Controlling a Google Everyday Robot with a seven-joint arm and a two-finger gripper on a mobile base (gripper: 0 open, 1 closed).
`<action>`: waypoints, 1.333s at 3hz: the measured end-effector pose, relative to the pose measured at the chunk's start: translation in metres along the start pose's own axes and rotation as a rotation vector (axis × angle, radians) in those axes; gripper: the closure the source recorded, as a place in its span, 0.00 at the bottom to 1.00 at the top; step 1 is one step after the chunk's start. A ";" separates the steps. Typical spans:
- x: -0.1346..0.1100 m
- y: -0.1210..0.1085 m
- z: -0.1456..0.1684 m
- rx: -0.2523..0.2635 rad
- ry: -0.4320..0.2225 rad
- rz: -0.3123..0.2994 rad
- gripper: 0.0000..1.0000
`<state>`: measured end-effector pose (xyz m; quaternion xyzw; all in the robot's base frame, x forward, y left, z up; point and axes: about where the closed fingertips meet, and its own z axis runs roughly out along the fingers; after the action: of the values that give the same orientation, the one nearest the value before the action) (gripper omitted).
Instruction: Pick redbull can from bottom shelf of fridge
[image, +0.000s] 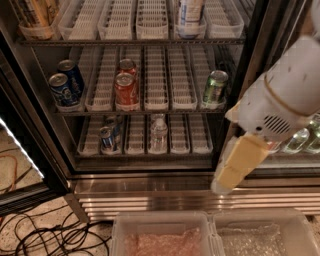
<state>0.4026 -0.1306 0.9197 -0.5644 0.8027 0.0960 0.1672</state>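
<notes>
Redbull cans (106, 139) upright in second lane from left of bottom shelf (177, 137) of fridge (252, 65); water bottle (158, 134) two lanes to their right. Tool (225, 179) outside shelves, at right, angled down-left over steel base (150, 192) (released or clenched: cannot tell), well apart from cans.

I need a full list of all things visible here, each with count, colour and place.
fridge: one, black frame, fills the view
bottom shelf: one, white lane trays, lowest rack
redbull cans: two, blue-silver, bottom shelf left
water bottle: one, clear, bottom shelf middle
wide cans: two, dark blue, middle shelf left
red cans: two, red, middle shelf
green can: one, green, middle shelf right
white bottle: one, white-blue, top shelf
cables: several, black, floor lower left
bins: two, clear, front
gripper: one, cream, low right, before the fridge frame
</notes>
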 end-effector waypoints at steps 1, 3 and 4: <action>-0.010 0.027 0.062 -0.058 -0.083 0.123 0.00; -0.032 0.032 0.118 -0.064 -0.204 0.242 0.00; -0.032 0.032 0.118 -0.064 -0.204 0.242 0.00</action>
<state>0.4016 -0.0513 0.8215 -0.4560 0.8401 0.1980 0.2171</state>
